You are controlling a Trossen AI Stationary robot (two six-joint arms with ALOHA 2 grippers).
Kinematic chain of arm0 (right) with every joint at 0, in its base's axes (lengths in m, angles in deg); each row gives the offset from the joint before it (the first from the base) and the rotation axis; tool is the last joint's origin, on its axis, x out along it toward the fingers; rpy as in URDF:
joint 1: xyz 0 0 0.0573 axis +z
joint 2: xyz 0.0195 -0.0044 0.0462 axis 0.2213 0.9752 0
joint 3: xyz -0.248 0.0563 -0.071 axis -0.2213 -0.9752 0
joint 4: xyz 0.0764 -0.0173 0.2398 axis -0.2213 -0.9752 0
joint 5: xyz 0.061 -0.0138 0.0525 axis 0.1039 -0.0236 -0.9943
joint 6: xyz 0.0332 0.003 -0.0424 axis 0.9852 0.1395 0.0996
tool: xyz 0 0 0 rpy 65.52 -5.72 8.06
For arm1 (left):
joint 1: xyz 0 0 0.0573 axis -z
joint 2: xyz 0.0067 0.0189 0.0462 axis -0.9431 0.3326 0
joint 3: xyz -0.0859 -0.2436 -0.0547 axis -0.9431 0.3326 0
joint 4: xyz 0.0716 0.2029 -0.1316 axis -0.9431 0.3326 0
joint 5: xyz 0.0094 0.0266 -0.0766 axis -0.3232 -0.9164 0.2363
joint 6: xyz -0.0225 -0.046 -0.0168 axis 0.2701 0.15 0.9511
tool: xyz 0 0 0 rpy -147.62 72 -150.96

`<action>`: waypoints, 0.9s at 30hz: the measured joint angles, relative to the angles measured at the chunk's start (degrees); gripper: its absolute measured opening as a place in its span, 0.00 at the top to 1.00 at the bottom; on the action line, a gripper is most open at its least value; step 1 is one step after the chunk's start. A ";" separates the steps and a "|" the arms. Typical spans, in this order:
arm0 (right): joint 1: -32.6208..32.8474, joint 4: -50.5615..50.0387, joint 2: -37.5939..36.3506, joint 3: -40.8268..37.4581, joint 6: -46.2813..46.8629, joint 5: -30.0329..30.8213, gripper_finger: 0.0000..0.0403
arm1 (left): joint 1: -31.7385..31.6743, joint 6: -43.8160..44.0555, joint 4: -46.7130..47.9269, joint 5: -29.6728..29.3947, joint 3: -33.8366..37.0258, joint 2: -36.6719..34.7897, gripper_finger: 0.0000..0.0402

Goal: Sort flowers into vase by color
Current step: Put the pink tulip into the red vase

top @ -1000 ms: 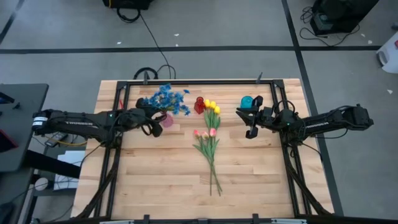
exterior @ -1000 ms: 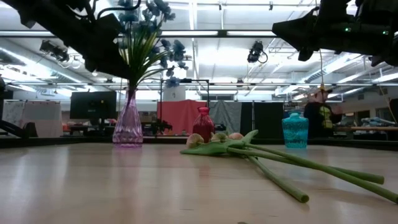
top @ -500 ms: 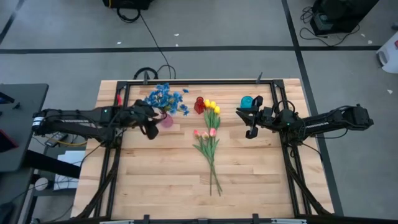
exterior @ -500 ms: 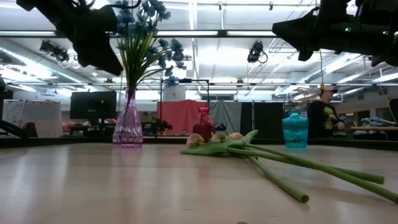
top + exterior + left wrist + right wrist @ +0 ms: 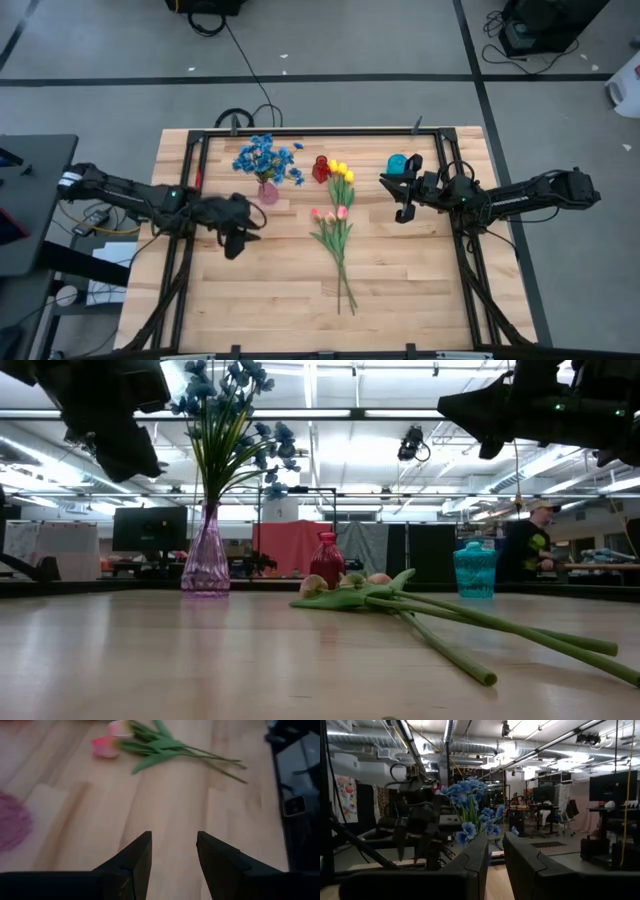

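Blue flowers [image 5: 267, 158]: already standing upright in the pink glass vase [image 5: 268, 193] at the far left of the table; this colour looks settled.
Pink tulips [image 5: 330, 215]: lying flat mid-table, blossoms towards the vases, stems trailing to the near edge.
Yellow tulips [image 5: 341, 172]: lying flat just beyond the pink ones, heads close beside the red vase [image 5: 320, 169]; their stems run under or through the pink bunch, and which crosses which cannot be told from above.
Teal vase [image 5: 397, 163]: empty, far right, well apart from the loose flowers.
Left gripper [image 5: 232, 243]: above bare wood, near-left of the tulips and apart from the pink vase; fingers [image 5: 134, 857] spread with a clear gap, nothing between them.
Right gripper [image 5: 402, 211]: waiting just beside the teal vase, above the table; fingers [image 5: 473, 857] parted by a narrow gap, holding nothing.
Step in hand (judged): left arm turning to the loose tulips for the next pick.
How to do it well: take one colour only; close on the green stems below the blossoms, where pink and yellow lie apart, not on the tangled lower stems.
Risk: leaves may snag the neighbouring bunch and drag it; lift slowly and check that only one colour rises.
Insertion: bring stems vertical before lowering into a narrow neck.
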 joint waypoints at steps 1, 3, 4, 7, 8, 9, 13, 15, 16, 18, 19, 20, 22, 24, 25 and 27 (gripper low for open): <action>0.05 0.00 -0.02 0.00 0.59 -0.39 0.82 | 1.24 0.41 -1.98 -0.76 0.75 0.29 0.59; 0.24 -0.15 -0.02 0.00 2.09 -2.97 0.82 | 3.26 1.05 -6.44 -2.90 2.13 1.76 0.59; 0.53 -0.58 -0.02 0.14 3.09 -4.35 0.82 | 3.95 0.99 -8.39 -3.65 2.78 2.80 0.59; 2.55 -6.42 0.44 2.25 8.18 -5.72 0.82 | 5.08 -0.79 -13.02 -5.90 4.37 6.76 0.59; 3.59 -9.79 1.11 3.19 10.07 -5.10 0.82 | 5.12 -1.78 -14.16 -6.91 4.46 8.11 0.59; 4.71 -13.34 2.17 4.27 11.82 -4.07 0.82 | 5.10 -2.53 -15.12 -8.09 4.64 9.38 0.59; 9.35 -25.67 7.69 10.22 18.55 0.05 0.82 | 5.10 -6.34 -20.12 -13.20 4.68 14.48 0.59; 11.50 -31.51 10.59 13.35 22.23 0.69 0.82 | 5.10 -6.82 -24.88 -15.30 4.65 16.76 0.59; 12.65 -34.03 12.36 15.11 23.90 0.65 0.82 | 5.10 -7.60 -26.57 -15.66 4.62 17.73 0.59; 14.84 -38.73 15.58 18.73 26.47 0.70 0.82 | 5.04 -10.40 -30.55 -16.47 4.73 19.76 0.59; 15.89 -40.97 17.23 20.54 27.55 0.79 0.82 | 4.97 -11.86 -32.93 -16.65 4.68 20.74 0.59; 16.95 -43.24 19.27 22.63 28.70 0.94 0.82 | 4.94 -12.90 -34.54 -17.09 4.62 21.56 0.59; 18.88 -48.51 22.89 25.94 30.92 1.02 0.82 | 4.93 -15.27 -37.58 -18.00 4.70 23.03 0.59; 20.34 -53.12 26.82 29.20 33.78 0.37 0.82 | 4.88 -16.84 -39.62 -19.08 4.62 24.26 0.59; 21.00 -54.77 28.57 30.60 35.69 0.17 0.82 | 4.88 -16.89 -40.10 -19.76 4.70 24.67 0.59; 22.00 -57.66 32.11 33.03 39.70 0.15 0.82 | 4.68 -16.90 -42.32 -20.45 4.62 25.72 0.59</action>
